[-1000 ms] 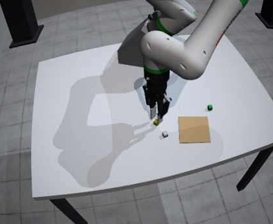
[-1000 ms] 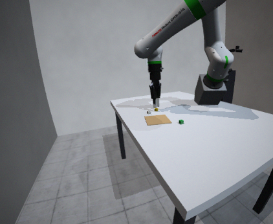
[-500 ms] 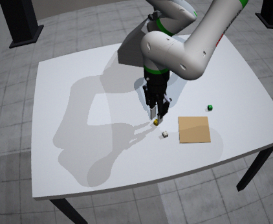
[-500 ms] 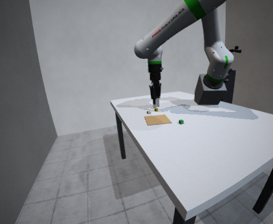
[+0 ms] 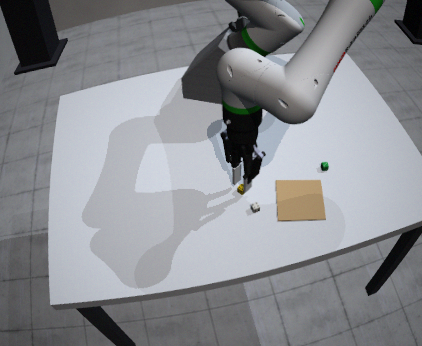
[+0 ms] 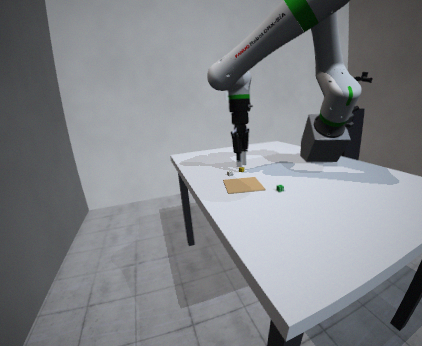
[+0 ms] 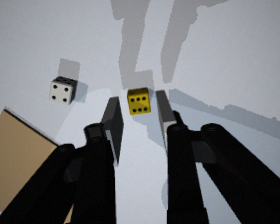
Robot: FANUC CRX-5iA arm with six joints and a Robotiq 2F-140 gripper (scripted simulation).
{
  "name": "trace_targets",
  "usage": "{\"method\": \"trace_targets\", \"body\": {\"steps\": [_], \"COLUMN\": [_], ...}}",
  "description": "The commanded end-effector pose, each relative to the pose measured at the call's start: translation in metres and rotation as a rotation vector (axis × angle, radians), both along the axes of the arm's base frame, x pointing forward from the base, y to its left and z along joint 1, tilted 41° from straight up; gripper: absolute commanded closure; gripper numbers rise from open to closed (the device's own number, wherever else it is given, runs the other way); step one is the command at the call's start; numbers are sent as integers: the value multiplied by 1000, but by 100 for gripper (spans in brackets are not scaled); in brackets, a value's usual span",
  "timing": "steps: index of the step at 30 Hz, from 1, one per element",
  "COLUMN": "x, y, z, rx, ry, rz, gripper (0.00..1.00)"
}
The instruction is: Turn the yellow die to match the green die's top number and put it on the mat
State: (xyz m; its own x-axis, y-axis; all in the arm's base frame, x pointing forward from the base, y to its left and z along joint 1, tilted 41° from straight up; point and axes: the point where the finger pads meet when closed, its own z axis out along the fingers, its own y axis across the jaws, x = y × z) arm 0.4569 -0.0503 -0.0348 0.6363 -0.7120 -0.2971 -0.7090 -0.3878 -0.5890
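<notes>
Top view: The gripper [image 5: 242, 183] hangs fingers-down directly above the yellow die [image 5: 241, 189], which rests on the white table [image 5: 106, 225], off the mat. The white die [image 5: 254, 207] sits just beside it, towards the tan mat [image 5: 300, 200]. The green die [image 5: 324, 166] lies on the far side of the mat, well apart. The yellow die is therefore not yet on the mat.

Exterior view: The arm reaches down from its base [image 6: 311, 150]. The fingertips stand just above the yellow die [image 6: 241, 169]; contact cannot be confirmed here. The mat [image 6: 244, 185] lies flat between the yellow die and the green die [image 6: 280, 188].

Wrist view: The jaws stand partly open, somewhat wider than the die, and hold nothing. The yellow die [image 7: 139, 100] appears just beyond the fingertips, centred on the gap. Its facing side shows six pips. The white die [image 7: 63, 90] shows four pips on its visible face.

Handling: The die is judged small, light, rigid and smooth-sided. Grip it on two opposite vertical faces, squarely at mid-height. An off-centre pinch is likely to make it pivot or squirt out. Keep clear of the adjacent white die.
</notes>
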Motion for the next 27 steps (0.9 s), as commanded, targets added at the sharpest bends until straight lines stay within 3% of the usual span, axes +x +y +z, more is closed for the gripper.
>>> {"method": "trace_targets", "body": {"steps": [1, 27], "x": [0, 3], "y": [0, 6], "z": [0, -7], "rx": [0, 0], "ry": [0, 0], "rz": [0, 0], "gripper": [79, 79]}}
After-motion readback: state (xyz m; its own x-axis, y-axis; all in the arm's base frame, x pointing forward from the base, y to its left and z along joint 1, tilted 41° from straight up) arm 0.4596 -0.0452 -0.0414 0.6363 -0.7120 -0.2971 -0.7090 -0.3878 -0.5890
